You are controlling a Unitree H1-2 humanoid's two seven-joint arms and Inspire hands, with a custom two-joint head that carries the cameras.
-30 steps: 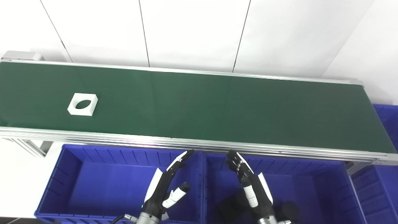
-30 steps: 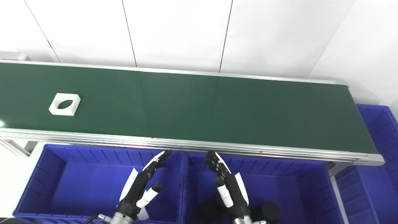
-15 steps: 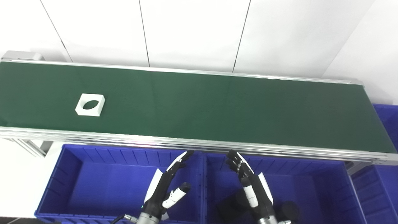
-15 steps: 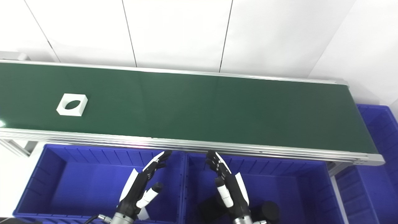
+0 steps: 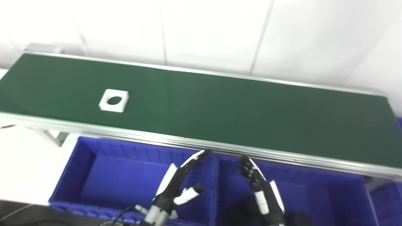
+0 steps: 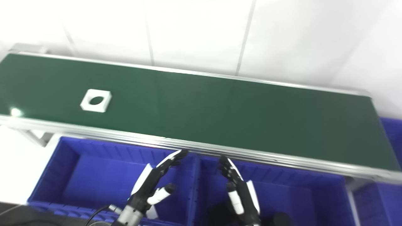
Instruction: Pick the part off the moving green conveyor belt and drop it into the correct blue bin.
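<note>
Left eye view: white square part [image 5: 113, 100] with round hole lying flat on green conveyor belt [image 5: 238, 110], toward its left end, well apart from both hands. Left hand [image 5: 179, 185] hovering over left blue bin [image 5: 94, 163], fingers extended and spread, thumb sticking out sideways, holding nothing. Right hand [image 5: 260, 191] hanging over right blue bin [image 5: 339, 194], fingers loosely apart, also gripping nothing. Dark shapes lying low in right bin (too blurred for identifying).

Right eye view: same layout, showing part [image 6: 96, 100] about midway across belt's width, left of both hands. Third blue bin [image 6: 389, 191] peeking in at far right.

Judging step: waiting, tracking part before pickup. Next move probably calling for lifting left hand over rail, timing reach against belt travel, pinching part by its outer edges, then choosing bin.
</note>
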